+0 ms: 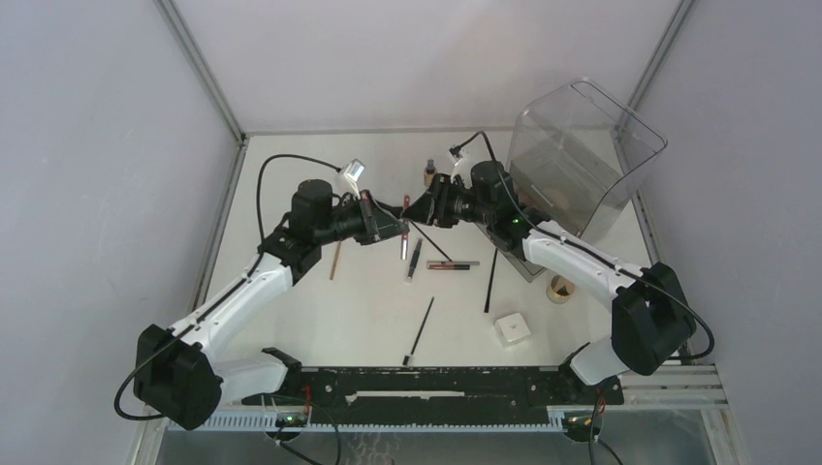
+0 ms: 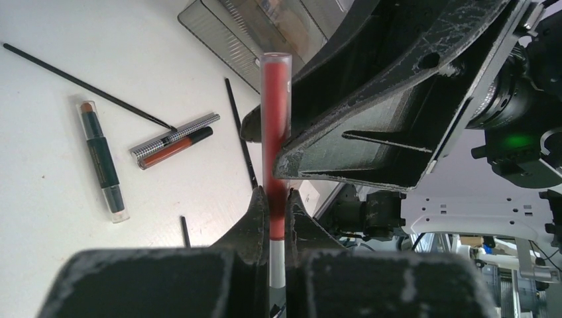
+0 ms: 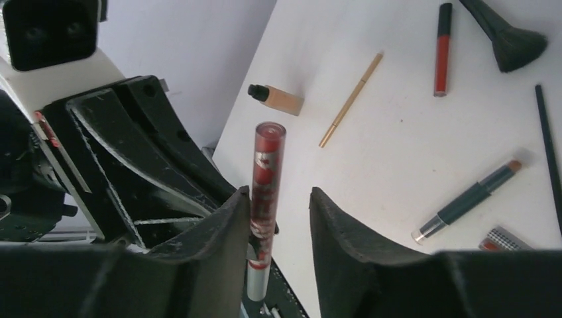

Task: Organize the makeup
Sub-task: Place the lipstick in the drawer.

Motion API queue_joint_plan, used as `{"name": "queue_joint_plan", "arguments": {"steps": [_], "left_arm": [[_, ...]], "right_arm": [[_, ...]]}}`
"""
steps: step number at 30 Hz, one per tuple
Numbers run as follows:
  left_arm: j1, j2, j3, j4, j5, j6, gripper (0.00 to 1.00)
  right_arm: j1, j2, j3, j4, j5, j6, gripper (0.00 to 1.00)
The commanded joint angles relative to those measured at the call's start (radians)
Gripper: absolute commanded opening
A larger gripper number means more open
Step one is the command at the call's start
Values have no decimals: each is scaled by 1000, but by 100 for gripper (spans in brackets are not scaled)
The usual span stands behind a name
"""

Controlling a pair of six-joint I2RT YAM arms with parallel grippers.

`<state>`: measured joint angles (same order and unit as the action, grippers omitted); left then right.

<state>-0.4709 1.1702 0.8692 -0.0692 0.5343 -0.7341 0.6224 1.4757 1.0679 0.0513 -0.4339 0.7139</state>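
A red lip gloss tube point(image 2: 275, 119) with a silver end is held level in mid-air, and my left gripper point(image 2: 276, 199) is shut on its front part. My right gripper point(image 3: 278, 199) faces it from the other side with the tube point(image 3: 267, 165) between its jaws. The tube rests against one finger point(image 3: 219, 232), and a clear gap separates it from the other. The two grippers meet above the table's middle rear, left gripper point(image 1: 395, 228) and right gripper point(image 1: 414, 206). More makeup lies on the table: a teal stick point(image 1: 414, 260), a red lip stick point(image 1: 454, 263), a black brush point(image 1: 419, 331) and a white box point(image 1: 512, 328).
The big clear bin point(image 1: 582, 155) stands at the back right. A tan bottle point(image 1: 427, 172) stands behind the grippers. A gold pencil point(image 1: 335, 261) lies left, with a black pencil point(image 1: 490, 281) and a round puff point(image 1: 559, 288) to the right.
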Motion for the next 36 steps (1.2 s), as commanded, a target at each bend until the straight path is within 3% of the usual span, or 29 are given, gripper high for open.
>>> {"name": "queue_joint_plan", "arguments": {"steps": [1, 4, 6, 7, 9, 11, 15, 19, 24, 30, 34, 36], "left_arm": [[-6, -28, -13, 49, 44, 1, 0], [-7, -20, -8, 49, 46, 2, 0], [-7, -21, -2, 40, 40, 11, 3], [-6, -20, 4, 28, 38, 22, 11], [-7, -15, 32, -22, 41, 55, 41], [-6, -11, 86, -139, 8, 147, 61], [-1, -37, 162, -370, -157, 275, 76], [113, -53, 112, -418, -202, 285, 77], [149, 50, 149, -587, -579, 330, 78], [153, 209, 179, -615, -758, 303, 80], [156, 319, 217, -616, -803, 310, 81], [158, 371, 245, -633, -828, 314, 82]], "right_arm": [[7, 16, 54, 99, -1, 6, 40], [12, 26, 66, 120, -44, 17, 22], [13, 21, 72, 112, -52, 13, 5], [12, 16, 79, 87, -40, -3, 0], [11, -8, 111, -27, 27, -75, 0], [9, -52, 135, -152, 147, -174, 0], [-46, -171, 146, -389, 440, -385, 0], [-115, -223, 138, -512, 695, -569, 0], [-146, -180, 140, -577, 823, -713, 0], [-150, -56, 135, -583, 929, -766, 0], [-155, 9, 134, -558, 923, -787, 17], [-158, 30, 134, -554, 913, -780, 31]]}}
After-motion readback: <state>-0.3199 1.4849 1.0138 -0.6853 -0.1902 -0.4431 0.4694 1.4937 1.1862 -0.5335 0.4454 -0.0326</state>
